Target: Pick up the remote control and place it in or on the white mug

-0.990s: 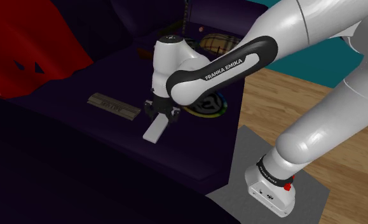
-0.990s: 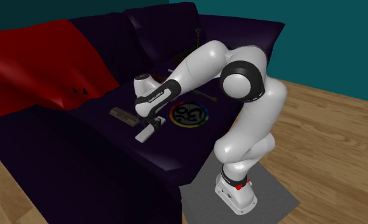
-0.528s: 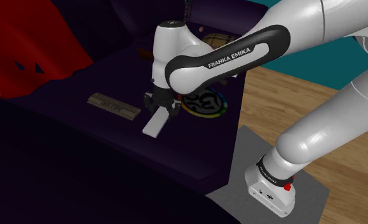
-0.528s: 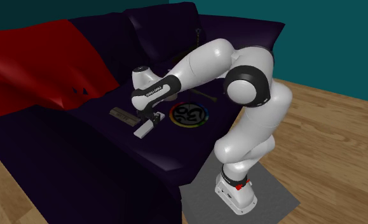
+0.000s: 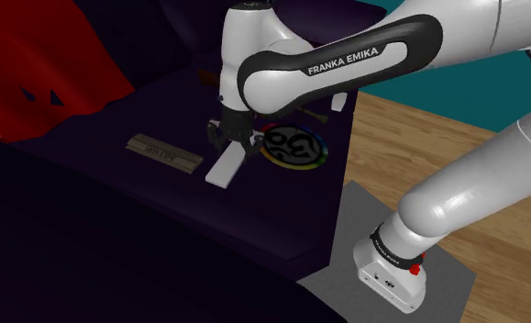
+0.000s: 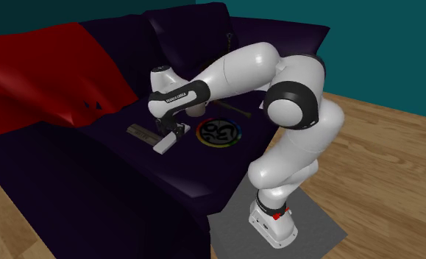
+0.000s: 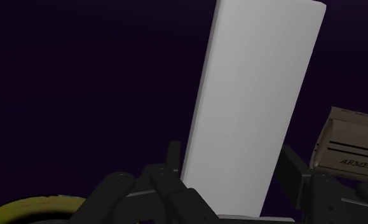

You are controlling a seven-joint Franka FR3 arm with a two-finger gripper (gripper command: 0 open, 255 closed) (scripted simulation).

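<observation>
Pincer point(image 5: 229, 145) clenched on one end of the remote point(image 5: 223, 171), a plain white flat slab with square edges. It hangs tilted, seemingly just clear of the dark purple sofa point(image 5: 162, 220) seat. I judge the grasp done; the carry to the mug and the release are left. Left of it lies a tan lettered box point(image 5: 165, 152), and right a flat disc point(image 5: 296, 147) with a rainbow rim. Far left is a red draped blanket point(image 5: 43, 55).

light dim | sofa point(image 6: 167, 184) near-black | arm point(image 6: 237, 70) bright on top, shaded beneath | remote control point(image 7: 252, 108) flat grey
</observation>
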